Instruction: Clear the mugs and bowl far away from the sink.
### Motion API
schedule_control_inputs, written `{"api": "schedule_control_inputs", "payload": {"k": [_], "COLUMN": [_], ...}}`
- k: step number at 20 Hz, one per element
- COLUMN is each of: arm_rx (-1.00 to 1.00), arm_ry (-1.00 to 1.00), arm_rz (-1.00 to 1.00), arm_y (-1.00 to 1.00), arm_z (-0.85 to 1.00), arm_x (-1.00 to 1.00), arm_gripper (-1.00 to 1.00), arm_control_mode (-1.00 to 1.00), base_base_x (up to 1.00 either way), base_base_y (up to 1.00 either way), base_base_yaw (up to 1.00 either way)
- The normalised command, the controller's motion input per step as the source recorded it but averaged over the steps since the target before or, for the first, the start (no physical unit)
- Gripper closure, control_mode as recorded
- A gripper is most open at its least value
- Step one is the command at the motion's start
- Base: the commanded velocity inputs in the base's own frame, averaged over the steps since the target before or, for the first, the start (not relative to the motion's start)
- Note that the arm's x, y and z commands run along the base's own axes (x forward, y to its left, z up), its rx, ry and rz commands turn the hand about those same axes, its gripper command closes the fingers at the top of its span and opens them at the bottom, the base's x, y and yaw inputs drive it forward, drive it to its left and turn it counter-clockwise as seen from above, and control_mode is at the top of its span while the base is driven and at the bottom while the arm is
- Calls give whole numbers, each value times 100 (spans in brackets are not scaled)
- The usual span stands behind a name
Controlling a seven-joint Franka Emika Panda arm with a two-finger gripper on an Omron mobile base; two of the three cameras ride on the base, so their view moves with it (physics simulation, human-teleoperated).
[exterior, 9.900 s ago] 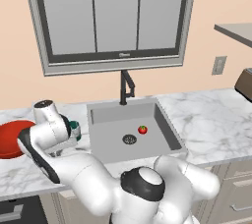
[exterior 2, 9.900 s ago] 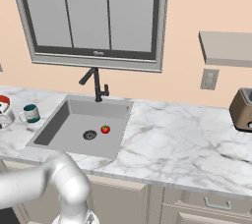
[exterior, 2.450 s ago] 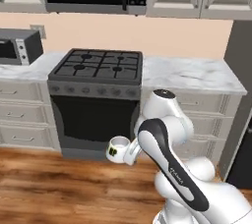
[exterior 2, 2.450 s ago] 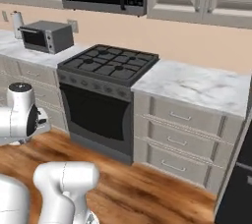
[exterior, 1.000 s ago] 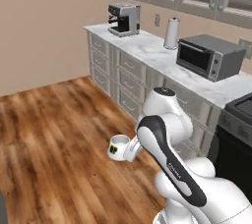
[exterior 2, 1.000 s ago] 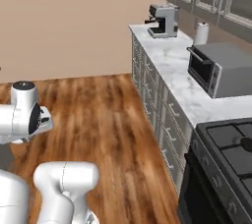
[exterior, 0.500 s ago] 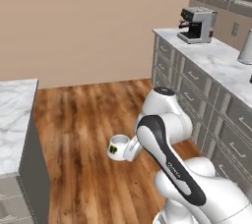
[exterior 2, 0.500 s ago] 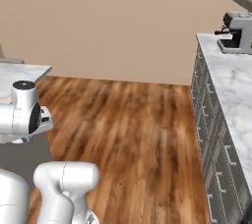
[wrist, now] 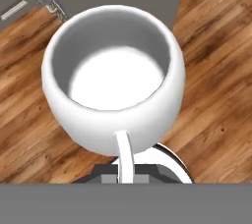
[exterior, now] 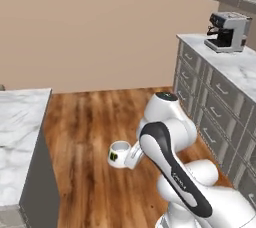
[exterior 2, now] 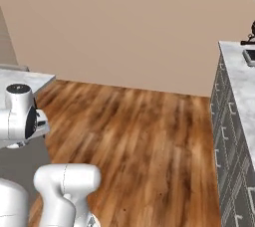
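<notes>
- My jaws [exterior: 129, 157] are clenched on the handle of the glossy white mug with a dark mark [exterior: 118, 154], which rides upright and empty out over the brown wooden plank floor [exterior: 95, 122].
- Half a second ago the same grip and pose; only the room has swung, so the base is turning, not the mug slipping.
- The grey-sided white marble island table [exterior: 20, 137] now sits nearer on my left, a likely drop spot.
- The silver coffee machine [exterior: 227, 32] has moved further right, on the far marble table; the sink is well behind.
</notes>
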Motion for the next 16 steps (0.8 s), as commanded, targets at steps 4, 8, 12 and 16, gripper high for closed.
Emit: {"api": "schedule_control_inputs", "payload": {"k": [4,8,12,16], "arm_rx": [0,0,0,0], "arm_ry": [0,0,0,0], "arm_rz": [0,0,0,0], "arm_y": [0,0,0,0], "arm_z": [0,0,0,0], "arm_x": [0,0,0,0], "arm_gripper": [100,100,100,100], "arm_control_mode": [100,100,100,100], "base_base_x": [100,100,99,89], "base_base_y": [3,16,25,27], "base_base_yaw": [29,38,36,33]}}
